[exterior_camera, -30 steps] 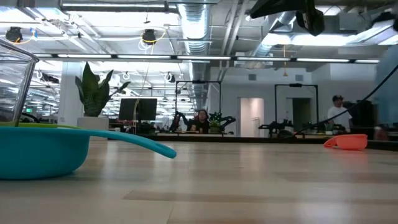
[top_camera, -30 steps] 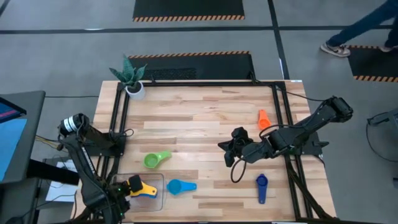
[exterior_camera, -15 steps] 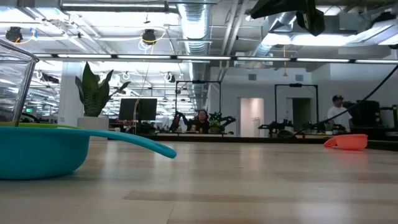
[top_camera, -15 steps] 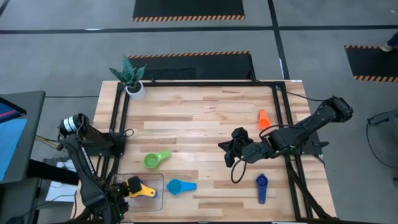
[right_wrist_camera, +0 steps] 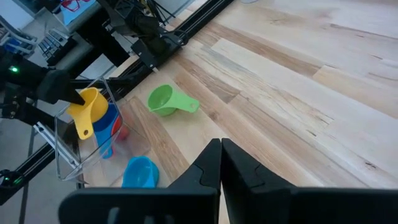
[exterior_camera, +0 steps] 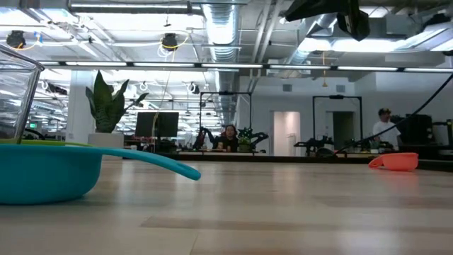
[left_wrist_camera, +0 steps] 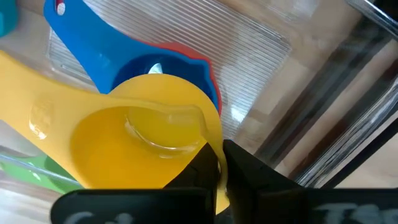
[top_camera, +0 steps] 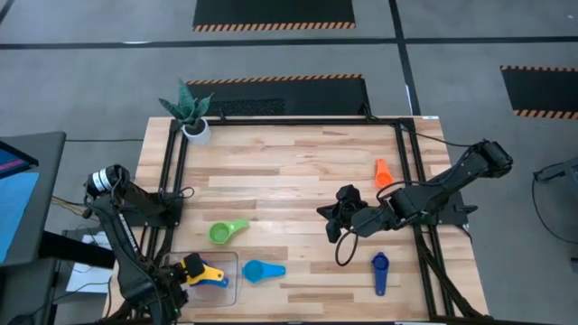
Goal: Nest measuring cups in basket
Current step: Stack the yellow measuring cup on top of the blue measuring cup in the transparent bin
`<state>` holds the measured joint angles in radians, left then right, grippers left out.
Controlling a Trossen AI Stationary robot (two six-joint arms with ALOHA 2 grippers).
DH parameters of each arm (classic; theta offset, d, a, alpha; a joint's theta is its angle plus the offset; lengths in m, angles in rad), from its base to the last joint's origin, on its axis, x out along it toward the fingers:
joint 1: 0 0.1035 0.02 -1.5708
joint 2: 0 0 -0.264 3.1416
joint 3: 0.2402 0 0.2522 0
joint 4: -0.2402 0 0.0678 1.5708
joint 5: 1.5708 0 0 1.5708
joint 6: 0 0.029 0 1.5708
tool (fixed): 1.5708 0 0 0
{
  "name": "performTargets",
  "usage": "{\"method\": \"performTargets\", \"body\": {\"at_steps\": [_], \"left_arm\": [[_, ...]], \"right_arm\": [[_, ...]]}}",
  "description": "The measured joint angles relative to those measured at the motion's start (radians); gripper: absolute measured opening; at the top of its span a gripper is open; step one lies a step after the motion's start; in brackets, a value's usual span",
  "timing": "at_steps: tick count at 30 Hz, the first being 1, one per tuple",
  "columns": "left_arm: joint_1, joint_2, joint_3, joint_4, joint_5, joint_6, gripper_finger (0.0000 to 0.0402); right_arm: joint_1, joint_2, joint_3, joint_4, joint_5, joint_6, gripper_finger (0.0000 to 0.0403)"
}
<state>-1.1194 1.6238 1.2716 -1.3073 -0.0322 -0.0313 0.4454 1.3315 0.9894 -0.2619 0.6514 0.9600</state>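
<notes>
My left gripper is at the table's near left corner, over the clear basket, and is shut on the yellow measuring cup. Under that cup a medium blue cup sits nested in a red one on the basket floor. Resting on the table are a green cup, a light blue cup, an orange cup and a dark blue cup. My right gripper hovers shut above the table's middle, holding nothing. My left gripper pinches the yellow cup's rim, on the side away from the handle, with one finger inside the bowl and one outside. The fingers point down from above. The cup hangs tilted over the blue cup, handle slanting down; whether the two touch I cannot tell.
A potted plant stands at the far left corner. Black frame rails run along the table's left, far and right sides. People and desks show in the room beyond in the low view.
The yellow cup has turned a little in my left gripper: its handle has swung off the blue cup's handle, which now shows beside it in the basket. Neither arm has changed place.
</notes>
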Motion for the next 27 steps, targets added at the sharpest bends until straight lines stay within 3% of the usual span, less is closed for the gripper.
{"method": "performTargets", "body": {"at_steps": [27], "left_arm": [[0.042, 0.000, 0.000, 0.050, -0.023, 0.170, 0.0009]], "right_arm": [[0.000, 0.000, 0.000, -0.022, 0.000, 0.000, 0.0027]]}}
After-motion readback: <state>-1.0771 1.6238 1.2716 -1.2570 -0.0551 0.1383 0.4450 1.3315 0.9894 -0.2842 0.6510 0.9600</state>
